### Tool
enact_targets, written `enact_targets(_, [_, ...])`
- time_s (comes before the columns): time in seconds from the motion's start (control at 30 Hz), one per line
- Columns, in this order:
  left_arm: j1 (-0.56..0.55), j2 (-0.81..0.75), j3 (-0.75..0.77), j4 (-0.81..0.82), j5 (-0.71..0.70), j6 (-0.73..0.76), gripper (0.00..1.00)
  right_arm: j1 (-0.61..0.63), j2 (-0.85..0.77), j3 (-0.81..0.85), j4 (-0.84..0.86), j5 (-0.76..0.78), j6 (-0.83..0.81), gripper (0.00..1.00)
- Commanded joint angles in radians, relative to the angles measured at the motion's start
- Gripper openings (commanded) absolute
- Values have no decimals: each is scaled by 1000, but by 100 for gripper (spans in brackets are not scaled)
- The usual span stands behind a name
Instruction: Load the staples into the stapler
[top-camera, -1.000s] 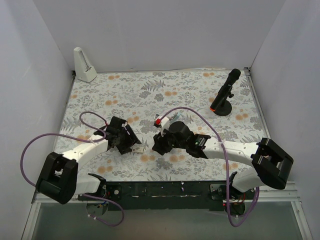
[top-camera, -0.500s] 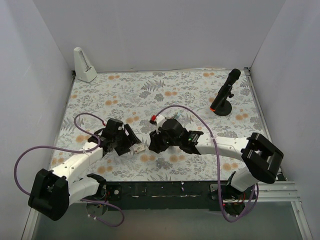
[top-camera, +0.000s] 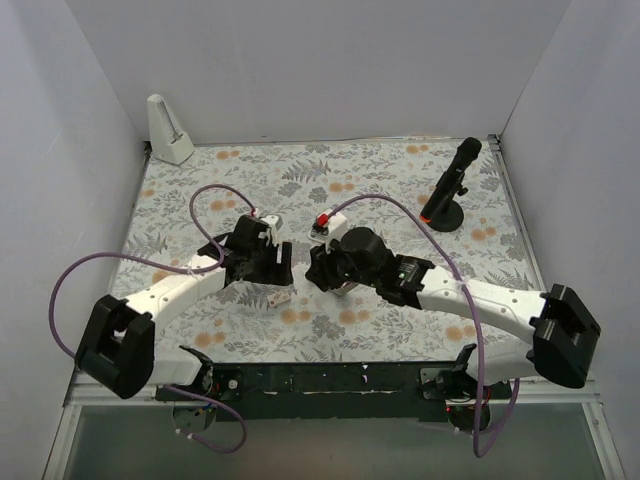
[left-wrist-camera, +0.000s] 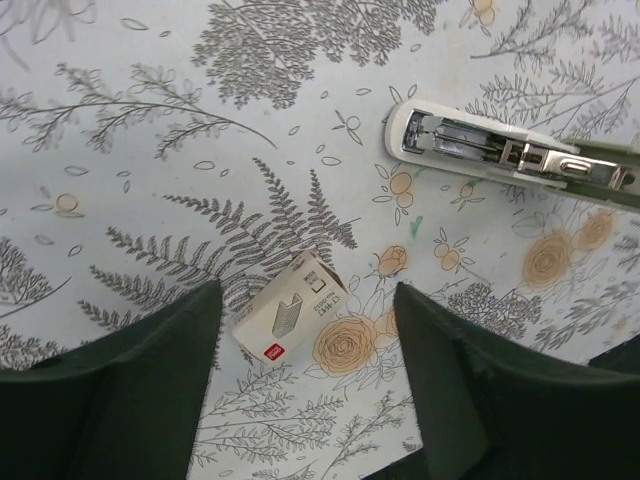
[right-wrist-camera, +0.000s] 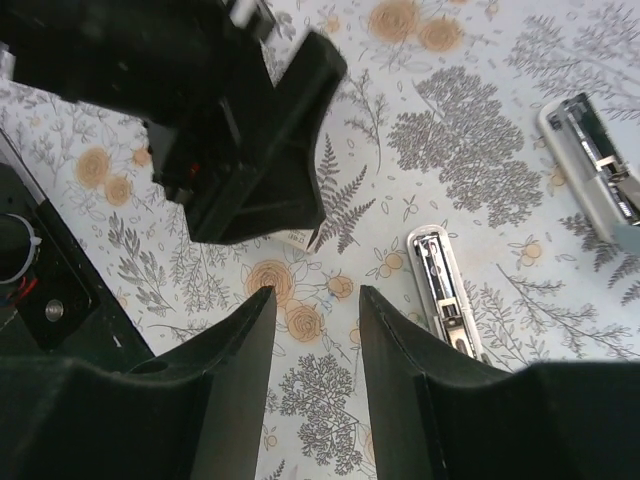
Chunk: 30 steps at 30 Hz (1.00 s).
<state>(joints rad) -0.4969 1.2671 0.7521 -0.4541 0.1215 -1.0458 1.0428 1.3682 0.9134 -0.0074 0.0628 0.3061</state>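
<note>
Floral-printed covering lies flat over the bench (left-wrist-camera: 150, 120). Our left end effector (left-wrist-camera: 307, 290) hangs spread wide and empty astride the box (left-wrist-camera: 288, 322), a small matte cardboard oblong lying flat and slanted, which we judge is framed for a pinch across its sides. Near it lies the stapler (left-wrist-camera: 410, 120), opened, its shiny steel rail (left-wrist-camera: 470, 140) facing up inside a pale smooth shell, likely so staples can drop in. Our right end effector (right-wrist-camera: 315, 295) hovers beside it, parted, holding nothing.

We record: tabletop (top-camera: 400, 180) covered in grey-fern, orange-flower print; plain white walls (top-camera: 320, 70) on three sides; white wedge-shaped object (top-camera: 168, 130) back left; black rod on round base (top-camera: 446, 192) back right.
</note>
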Motion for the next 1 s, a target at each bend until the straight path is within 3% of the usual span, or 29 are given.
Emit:
enact_targets(0.0, [-66,73,72,-55,29,219,62,-1,-99,-39,10,77,-36,47])
enact_targets(0.27, [-129,236,112,-103,-6,332,56,-4,-132,-94,58,54,-38,47])
enact_targets(0.5, [-173,235,98,-113,-22,362,43,-7,-133,-113,83,34,-42,47])
enact_targets(0.63, [-189,212,89,-110,-37,366,43,-9,-127,-111,90,17,-33,47])
enact_targets(0.97, [-223,167,124,-144,-89,398,64,-15,-138,-116,98,17,-35,47])
